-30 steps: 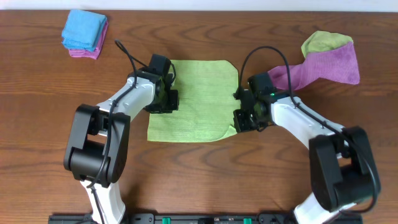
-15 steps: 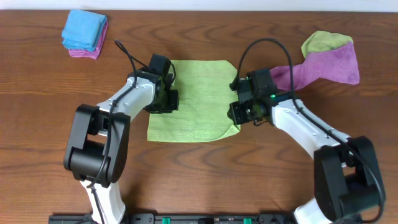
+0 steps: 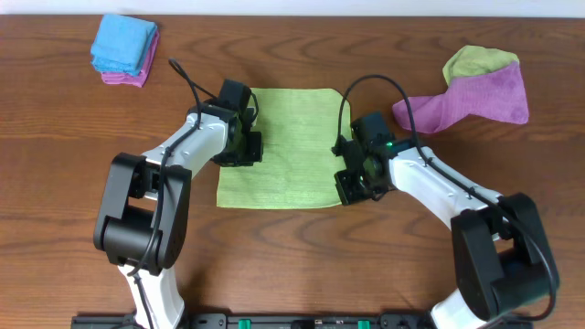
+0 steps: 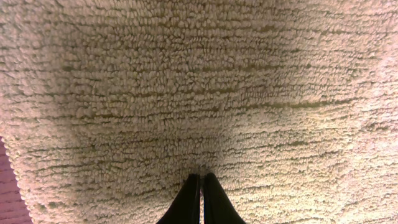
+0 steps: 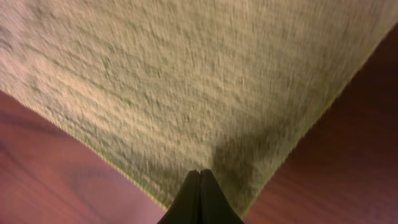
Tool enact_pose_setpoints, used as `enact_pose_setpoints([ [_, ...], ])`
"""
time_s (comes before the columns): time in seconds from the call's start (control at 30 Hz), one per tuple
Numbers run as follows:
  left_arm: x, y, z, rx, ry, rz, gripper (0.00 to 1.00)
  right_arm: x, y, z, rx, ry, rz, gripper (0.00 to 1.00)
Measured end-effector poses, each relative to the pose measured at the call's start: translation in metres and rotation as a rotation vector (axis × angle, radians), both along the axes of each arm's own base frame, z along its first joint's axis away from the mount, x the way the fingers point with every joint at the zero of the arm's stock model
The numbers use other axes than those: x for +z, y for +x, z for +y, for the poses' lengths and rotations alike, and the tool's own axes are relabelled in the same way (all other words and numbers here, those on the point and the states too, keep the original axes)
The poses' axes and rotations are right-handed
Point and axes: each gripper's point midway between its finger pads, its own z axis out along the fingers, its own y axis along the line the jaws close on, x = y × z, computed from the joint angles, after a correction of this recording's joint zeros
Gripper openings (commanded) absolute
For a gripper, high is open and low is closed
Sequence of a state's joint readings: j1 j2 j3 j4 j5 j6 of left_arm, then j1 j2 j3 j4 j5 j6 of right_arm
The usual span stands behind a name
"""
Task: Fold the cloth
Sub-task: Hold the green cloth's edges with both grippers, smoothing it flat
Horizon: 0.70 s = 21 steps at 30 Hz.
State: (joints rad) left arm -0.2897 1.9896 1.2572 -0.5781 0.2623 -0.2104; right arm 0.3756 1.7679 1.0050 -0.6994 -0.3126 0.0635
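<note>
The lime-green cloth (image 3: 288, 146) lies flat on the wooden table, between the two arms. Its white tag does not show. My left gripper (image 3: 245, 146) is shut, with its tips down on the cloth, well inside its left edge. In the left wrist view the cloth (image 4: 199, 81) fills the frame and the shut fingers (image 4: 200, 176) touch its pile. My right gripper (image 3: 347, 183) is shut at the cloth's lower right corner. In the right wrist view the shut fingertips (image 5: 200, 172) rest on the cloth (image 5: 186, 74) just inside that corner. Nothing shows between either pair of jaws.
A folded blue cloth on a pink one (image 3: 123, 44) sits at the back left. A purple cloth (image 3: 475, 99) with a yellower-green cloth (image 3: 475, 59) lies at the back right, close behind the right arm. Bare wood (image 3: 292, 265) runs along the front.
My right gripper has moved toward the front onto the cloth's lower right corner. That corner, curled before, now lies straight. The left gripper has not moved.
</note>
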Motion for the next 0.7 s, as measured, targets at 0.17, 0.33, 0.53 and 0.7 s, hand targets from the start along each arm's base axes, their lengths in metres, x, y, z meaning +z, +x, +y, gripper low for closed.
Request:
enact_pose_setpoints([
  [0.17, 0.000, 0.000, 0.000, 0.000, 0.000, 0.000, 0.06, -0.001, -0.010, -0.005, -0.001, -0.020, 0.044, 0.02],
  [0.33, 0.000, 0.000, -0.001, 0.000, -0.006, 0.003, 0.06, -0.002, -0.008, -0.005, 0.001, -0.029, 0.029, 0.01],
  [0.53, 0.006, -0.002, -0.003, 0.002, -0.040, 0.026, 0.06, -0.002, -0.010, -0.003, 0.003, -0.018, 0.038, 0.02],
  [0.7, 0.050, 0.007, -0.001, 0.009, -0.049, -0.083, 0.06, 0.011, -0.009, -0.001, 0.003, 0.002, 0.007, 0.02],
])
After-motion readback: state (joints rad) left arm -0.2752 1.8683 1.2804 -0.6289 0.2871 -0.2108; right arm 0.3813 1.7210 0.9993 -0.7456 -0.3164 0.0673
